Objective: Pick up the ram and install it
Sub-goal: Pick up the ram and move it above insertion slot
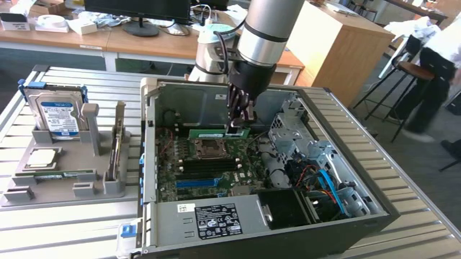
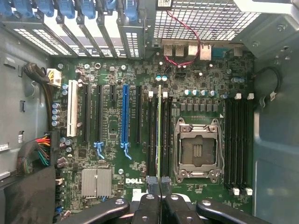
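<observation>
The ram is a narrow green stick held on edge inside the open computer case, just behind the processor socket. My gripper reaches down into the case from above and is shut on the ram's end. In the wrist view the ram appears edge-on as a thin green line over the black memory slots beside the socket. The gripper pinches it between two black fingertips. I cannot tell whether the stick is touching a slot.
A grey holder left of the case carries a blue-labelled hard drive and a square silver processor. Drive cages and blue cables fill the case's right side. A person stands at far right.
</observation>
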{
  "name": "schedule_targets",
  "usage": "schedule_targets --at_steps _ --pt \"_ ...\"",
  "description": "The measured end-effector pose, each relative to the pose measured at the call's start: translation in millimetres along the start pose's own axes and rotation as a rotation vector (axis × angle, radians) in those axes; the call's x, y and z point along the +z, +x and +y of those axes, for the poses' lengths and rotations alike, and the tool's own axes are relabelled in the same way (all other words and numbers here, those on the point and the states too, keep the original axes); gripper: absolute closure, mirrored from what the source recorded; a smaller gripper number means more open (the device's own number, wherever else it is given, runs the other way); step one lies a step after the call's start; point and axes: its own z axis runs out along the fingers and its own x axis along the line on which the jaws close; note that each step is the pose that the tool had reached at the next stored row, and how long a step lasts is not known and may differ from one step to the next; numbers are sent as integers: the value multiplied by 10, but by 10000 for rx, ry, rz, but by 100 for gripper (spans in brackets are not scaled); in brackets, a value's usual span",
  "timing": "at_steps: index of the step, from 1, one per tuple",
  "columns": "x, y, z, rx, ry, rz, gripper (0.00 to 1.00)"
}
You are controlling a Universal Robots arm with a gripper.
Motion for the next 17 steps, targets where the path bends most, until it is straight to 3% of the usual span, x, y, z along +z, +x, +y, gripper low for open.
schedule_targets --at_steps 9,17 --pt "56 1 -2 0 0 0 89" --pt "39 1 -1 1 1 -1 89"
